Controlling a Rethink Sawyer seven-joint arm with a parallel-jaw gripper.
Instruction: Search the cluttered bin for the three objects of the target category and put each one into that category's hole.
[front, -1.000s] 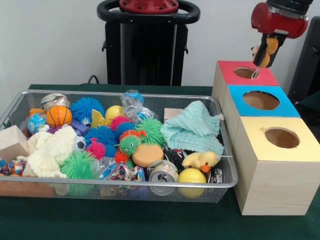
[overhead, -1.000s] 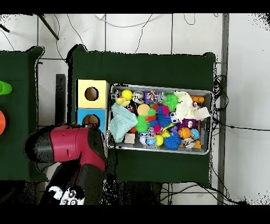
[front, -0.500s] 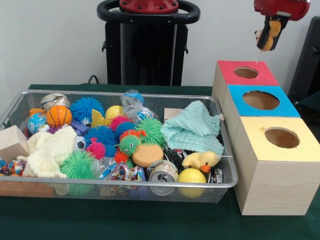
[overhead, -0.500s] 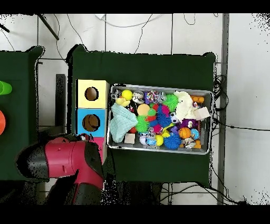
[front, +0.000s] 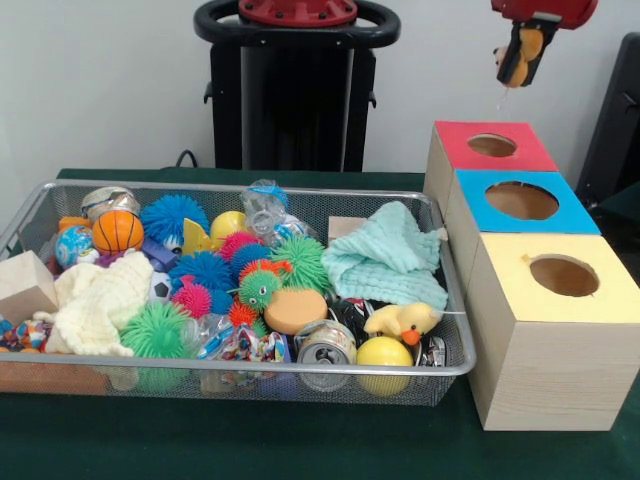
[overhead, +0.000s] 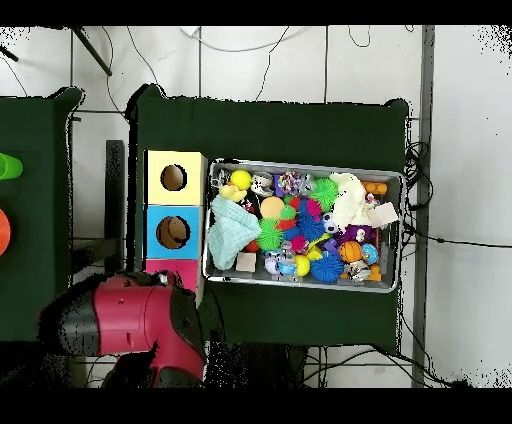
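Observation:
My gripper (front: 517, 70) hangs at the top right of the front view, high above the red box (front: 470, 152) and a little to the right of its hole. It is shut on a small yellow and orange soft toy (front: 522, 48), with a thin thread dangling below. The blue box (front: 478, 205) and yellow box (front: 540, 330) stand in a row in front of the red one. In the overhead view the red arm (overhead: 130, 315) covers the gripper and most of the red box (overhead: 172, 267). The wire bin (front: 240, 368) holds the clutter.
In the bin lie a yellow duck toy (front: 403, 322), a yellow ball (front: 384, 352), a can (front: 326, 345), a mint cloth (front: 388, 255), several spiky balls, a cream cloth (front: 95, 300) and a wooden block (front: 22, 285). A black stand (front: 295, 90) rises behind the bin.
The gripper has risen from just above the red box's hole to the top of the front view and drifted slightly left, still holding the toy. In the overhead view the arm shifted toward the bottom.

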